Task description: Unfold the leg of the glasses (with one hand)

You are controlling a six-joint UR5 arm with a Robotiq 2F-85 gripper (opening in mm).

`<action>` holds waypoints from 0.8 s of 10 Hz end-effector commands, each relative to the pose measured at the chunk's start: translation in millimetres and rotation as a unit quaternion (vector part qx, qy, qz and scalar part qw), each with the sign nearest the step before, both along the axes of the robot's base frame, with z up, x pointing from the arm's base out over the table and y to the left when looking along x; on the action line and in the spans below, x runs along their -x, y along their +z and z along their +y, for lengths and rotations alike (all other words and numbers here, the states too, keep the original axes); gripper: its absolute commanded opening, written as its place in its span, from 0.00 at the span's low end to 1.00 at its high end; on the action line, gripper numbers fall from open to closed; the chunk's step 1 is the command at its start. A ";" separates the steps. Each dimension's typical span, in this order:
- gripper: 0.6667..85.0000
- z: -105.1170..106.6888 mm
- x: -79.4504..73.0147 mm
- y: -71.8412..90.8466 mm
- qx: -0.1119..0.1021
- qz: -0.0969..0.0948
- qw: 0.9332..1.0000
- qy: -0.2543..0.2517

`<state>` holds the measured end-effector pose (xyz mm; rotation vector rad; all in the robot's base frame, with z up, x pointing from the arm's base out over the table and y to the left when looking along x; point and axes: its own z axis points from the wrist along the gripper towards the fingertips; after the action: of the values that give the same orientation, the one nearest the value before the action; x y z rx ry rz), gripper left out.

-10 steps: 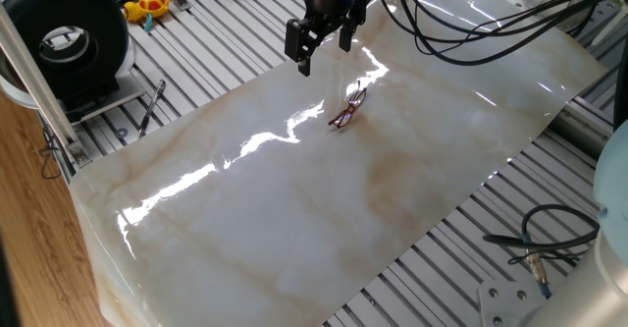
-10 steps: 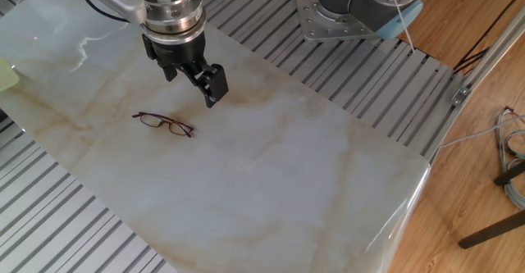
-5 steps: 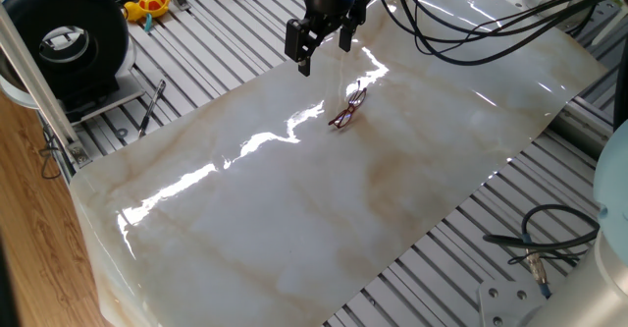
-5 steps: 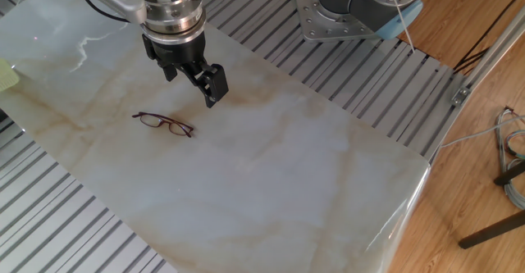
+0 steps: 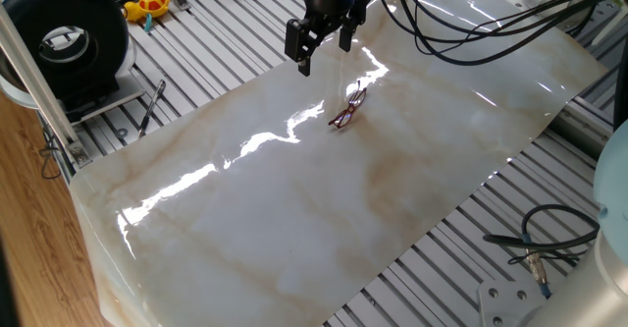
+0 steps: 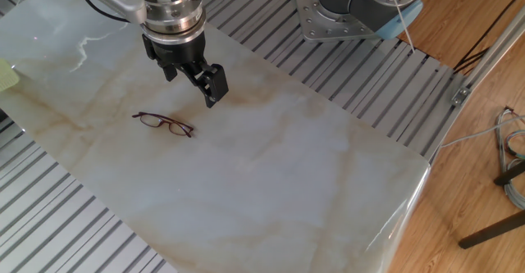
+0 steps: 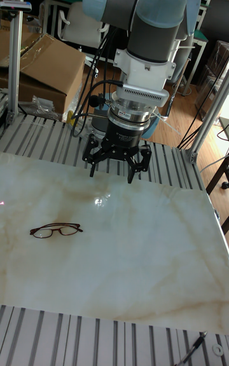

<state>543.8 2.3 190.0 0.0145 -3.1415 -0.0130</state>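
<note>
The glasses point(image 5: 347, 108) lie folded flat on the marble sheet point(image 5: 294, 209), thin reddish-purple rims with clear lenses. They also show in the other fixed view point(image 6: 164, 124) and the tall fixed view point(image 7: 56, 230). My gripper point(image 5: 325, 55) hangs above the sheet's far edge, open, with nothing between its fingers. It is apart from the glasses, up and to one side of them point(image 6: 192, 86). In the tall fixed view the gripper point(image 7: 113, 172) is behind and to the right of the glasses.
A dark pen-like tool point(image 5: 151, 107) lies on the slatted table left of the sheet. A black round device point(image 5: 69, 37) and a yellow toy point(image 5: 147, 5) stand at the far left. Cables point(image 5: 549, 239) lie at the right. A cardboard box point(image 7: 44, 67) sits behind.
</note>
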 end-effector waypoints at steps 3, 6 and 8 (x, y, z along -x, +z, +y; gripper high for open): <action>0.05 -21.3 -32.8 2.4 0.059 -0.055 0.980 0.183; 0.05 -20.8 -32.1 2.3 0.058 -0.054 0.980 0.182; 0.05 -22.1 -32.0 2.6 0.060 -0.053 0.979 0.185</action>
<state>572.7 -19.4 191.1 0.5609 -3.1813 0.1754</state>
